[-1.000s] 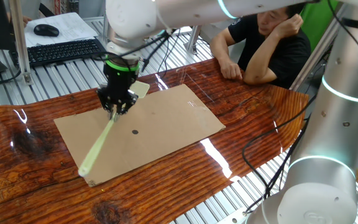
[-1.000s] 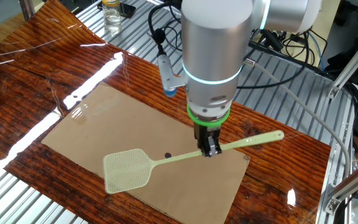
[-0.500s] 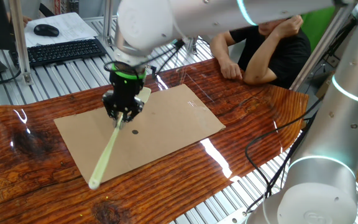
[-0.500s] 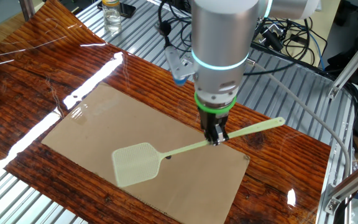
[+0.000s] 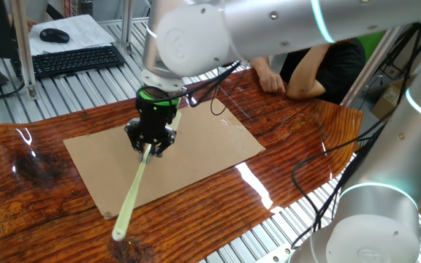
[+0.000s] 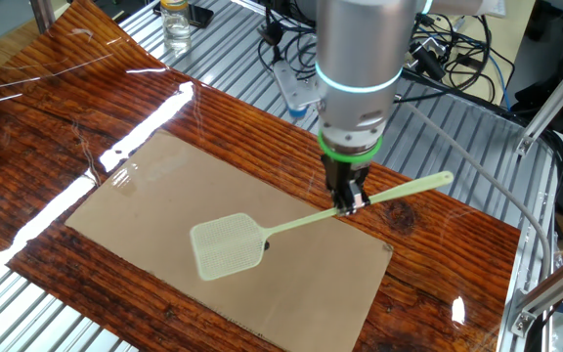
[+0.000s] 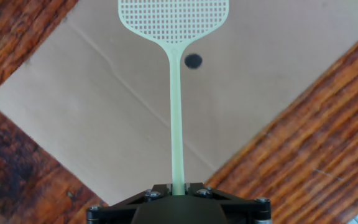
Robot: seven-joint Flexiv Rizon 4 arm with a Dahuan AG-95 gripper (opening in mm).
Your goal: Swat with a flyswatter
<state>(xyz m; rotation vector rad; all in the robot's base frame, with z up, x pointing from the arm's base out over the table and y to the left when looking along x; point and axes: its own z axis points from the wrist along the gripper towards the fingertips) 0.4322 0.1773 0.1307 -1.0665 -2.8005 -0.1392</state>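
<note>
We see a pale yellow-green plastic flyswatter [image 6: 262,235] with a squarish grid-mesh head, a plain tan flat cardboard sheet [image 6: 145,210] carrying a small black round dot [image 7: 193,61], and a glossy reddish-brown wooden table [image 5: 298,139] with dark, wavy grain stripes and knots.

One fixed view looks down at my table [image 5: 298,139] from its near long edge, facing a seated person [image 5: 320,66] and a keyboard [image 5: 71,60] beyond. The other fixed view looks from the opposite side, closer and steeper, with cables [image 6: 457,68] behind my arm [image 6: 360,68]. Both share the cardboard sheet [image 5: 196,146] and the flyswatter [image 6: 262,235] I hold. The hand view, closest of all, looks straight down along my fingers at the same cardboard, its black dot [image 7: 193,61] beside the handle.
</note>
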